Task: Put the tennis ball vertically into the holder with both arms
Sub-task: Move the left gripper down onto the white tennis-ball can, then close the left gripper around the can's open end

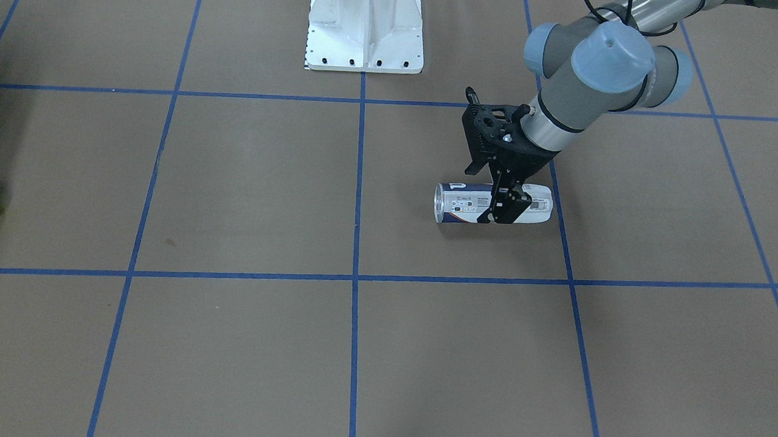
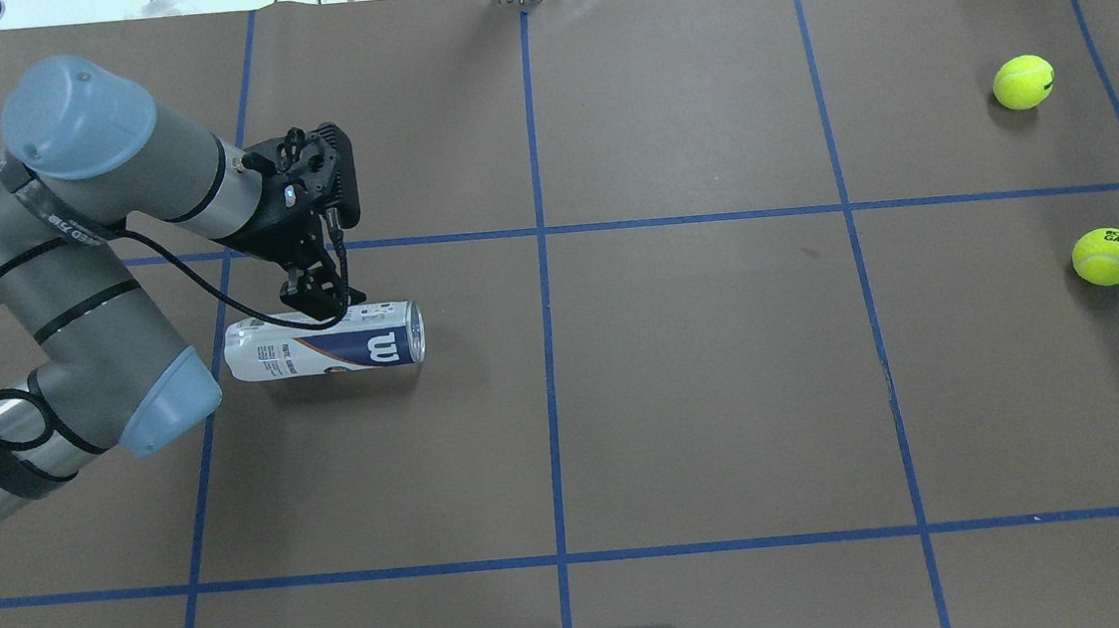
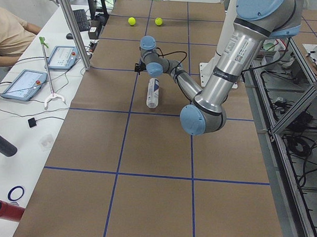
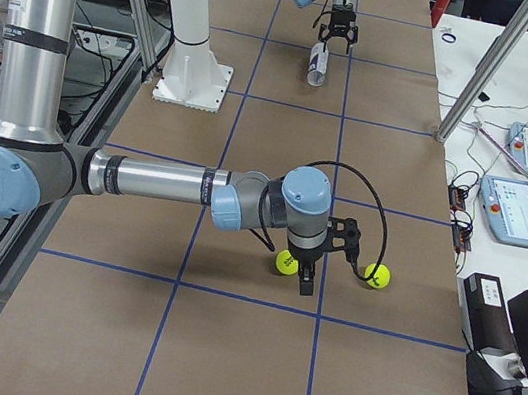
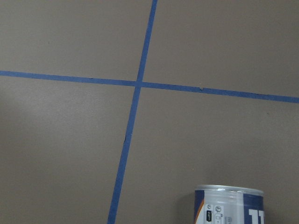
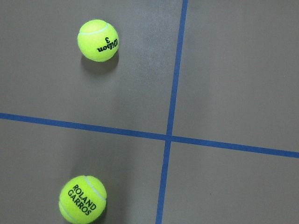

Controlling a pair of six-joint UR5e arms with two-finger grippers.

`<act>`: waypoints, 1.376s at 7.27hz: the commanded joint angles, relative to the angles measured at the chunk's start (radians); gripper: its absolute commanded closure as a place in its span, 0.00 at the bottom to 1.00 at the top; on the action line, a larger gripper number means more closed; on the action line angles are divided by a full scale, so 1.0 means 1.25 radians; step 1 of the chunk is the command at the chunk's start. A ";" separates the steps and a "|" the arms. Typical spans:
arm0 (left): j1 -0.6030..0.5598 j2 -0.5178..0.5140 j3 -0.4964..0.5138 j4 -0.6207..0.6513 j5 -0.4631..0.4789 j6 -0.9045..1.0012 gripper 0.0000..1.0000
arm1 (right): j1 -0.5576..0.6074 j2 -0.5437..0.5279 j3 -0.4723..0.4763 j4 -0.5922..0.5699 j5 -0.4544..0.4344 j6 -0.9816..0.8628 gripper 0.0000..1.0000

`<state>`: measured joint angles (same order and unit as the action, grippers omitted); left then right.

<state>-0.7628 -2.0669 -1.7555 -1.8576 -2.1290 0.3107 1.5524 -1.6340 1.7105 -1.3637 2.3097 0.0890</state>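
Observation:
The holder (image 2: pixel 322 345) lies on its side on the table's left part, its open mouth toward the middle; it also shows in the front view (image 1: pixel 463 204) and at the bottom of the left wrist view (image 5: pixel 229 205). My left gripper (image 2: pixel 321 301) is open, pointing down right over the holder's middle, with both fingers well above it. Two tennis balls lie at the far right, one marked Wilson (image 2: pixel 1023 82) (image 6: pixel 98 40) and one marked Roland Garros (image 2: pixel 1107 256) (image 6: pixel 82 199). My right gripper (image 4: pixel 304 283) hangs just beside one ball (image 4: pixel 287 261); it is open.
The white pedestal base (image 1: pixel 366 27) stands at the robot's edge of the table. Blue tape lines grid the brown table. A metal post (image 4: pixel 487 78) and tablets (image 4: pixel 520 210) stand along the operators' side.

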 commanded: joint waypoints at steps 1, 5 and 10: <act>0.055 -0.024 -0.045 0.169 0.081 0.081 0.00 | 0.000 -0.007 0.001 0.000 0.008 0.000 0.00; 0.108 -0.048 0.035 0.161 0.126 0.114 0.00 | 0.000 -0.007 0.001 0.000 0.008 0.000 0.00; 0.132 -0.067 0.077 0.150 0.186 0.095 0.06 | 0.000 -0.007 0.000 0.000 0.013 0.000 0.00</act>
<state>-0.6058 -2.1509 -1.6646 -1.6701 -1.8981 0.4391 1.5524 -1.6441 1.7106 -1.3637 2.3227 0.0898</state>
